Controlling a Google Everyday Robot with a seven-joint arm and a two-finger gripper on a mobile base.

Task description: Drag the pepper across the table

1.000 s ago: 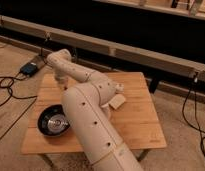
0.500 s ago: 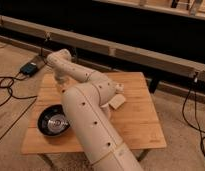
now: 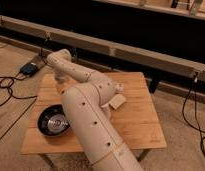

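Your gripper point(image 3: 60, 86) sits low at the light wooden plank table's point(image 3: 141, 125) far-left edge, behind the white arm point(image 3: 88, 107); its state I cannot tell. The pepper is hidden, likely underneath it for dragging.

white arm point(image 3: 91, 120) rising from bottom centre, bent at elbow over mid-table, forearm reaching far left, gripper point(image 3: 116, 90) low at wrist end (mostly hidden behind the arm)

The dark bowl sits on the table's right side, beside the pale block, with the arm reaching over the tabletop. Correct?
Not quite. The camera view shows the dark bowl on the table's left side, the arm between it and the pale block. The gripper is hidden behind the arm.
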